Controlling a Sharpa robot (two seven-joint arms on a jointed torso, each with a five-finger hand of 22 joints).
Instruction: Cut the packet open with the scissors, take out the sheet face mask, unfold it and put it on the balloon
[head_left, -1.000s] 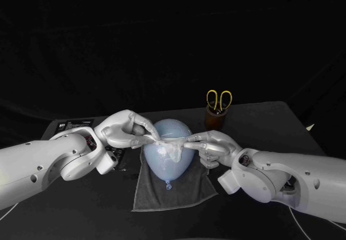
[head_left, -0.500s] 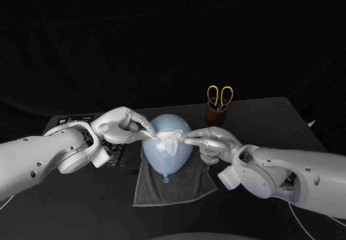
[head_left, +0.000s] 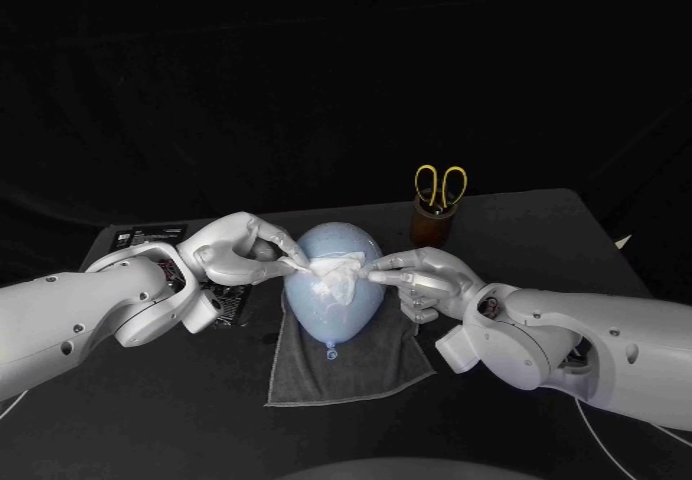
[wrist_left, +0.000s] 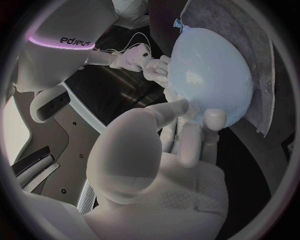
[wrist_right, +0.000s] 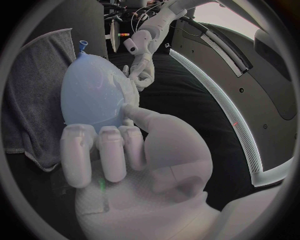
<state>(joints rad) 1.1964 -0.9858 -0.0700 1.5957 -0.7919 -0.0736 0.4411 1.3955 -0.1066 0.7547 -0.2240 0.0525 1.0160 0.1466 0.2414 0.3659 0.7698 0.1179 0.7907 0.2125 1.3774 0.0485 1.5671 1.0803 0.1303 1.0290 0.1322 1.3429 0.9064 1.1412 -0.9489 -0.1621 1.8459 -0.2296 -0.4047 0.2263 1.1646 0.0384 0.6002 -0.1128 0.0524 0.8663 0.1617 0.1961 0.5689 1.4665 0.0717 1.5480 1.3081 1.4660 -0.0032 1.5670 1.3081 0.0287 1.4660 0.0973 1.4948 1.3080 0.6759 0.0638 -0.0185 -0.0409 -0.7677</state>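
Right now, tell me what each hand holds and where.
Both hold the sheet face mask over the balloon: the left hand pinches one side edge, the right hand the opposite edge.

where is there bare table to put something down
Bare table lies right of the scissor holder, toward the far corner, and in front of the towel, nearest the robot. It is crowded at the balloon, where the left hand and right hand hold the mask.

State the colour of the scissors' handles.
Yellow. The scissors show best in the head view, standing in the brown holder.
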